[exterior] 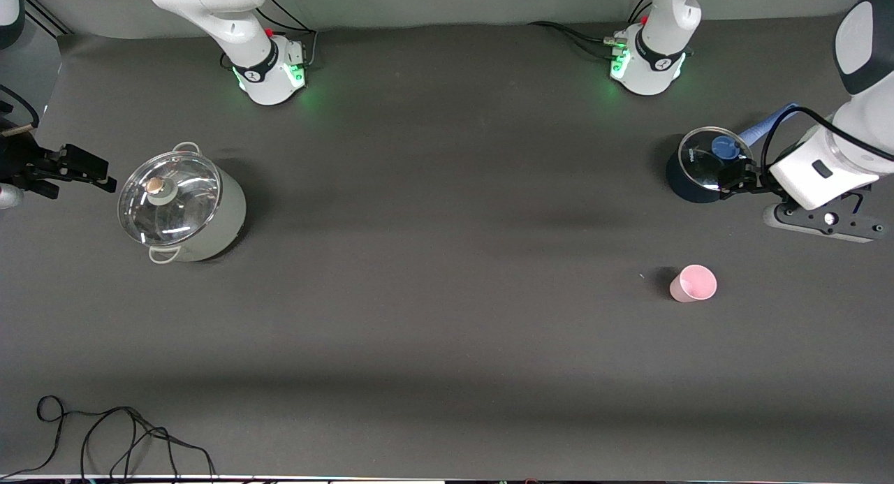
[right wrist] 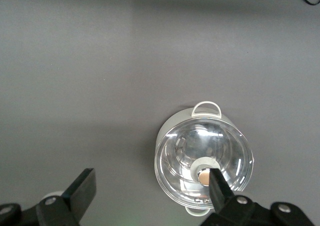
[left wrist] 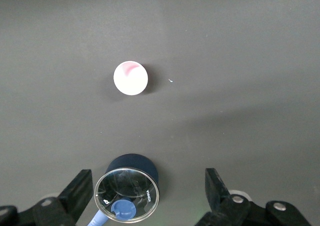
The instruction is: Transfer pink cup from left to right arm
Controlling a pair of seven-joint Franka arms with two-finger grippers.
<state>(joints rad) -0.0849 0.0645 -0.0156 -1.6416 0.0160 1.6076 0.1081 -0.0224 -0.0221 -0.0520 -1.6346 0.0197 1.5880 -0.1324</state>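
The pink cup stands upright on the dark table toward the left arm's end, nearer to the front camera than the dark saucepan. It also shows in the left wrist view, seen from above. My left gripper hangs open and empty over the saucepan's edge, apart from the cup; in its wrist view the left gripper has its jaws wide apart. My right gripper waits open and empty beside the steel pot at the right arm's end, and in its own view the right gripper also shows open.
A steel pot with a glass lid stands toward the right arm's end, also in the right wrist view. The dark saucepan with a glass lid and blue handle shows in the left wrist view. Black cables lie by the front edge.
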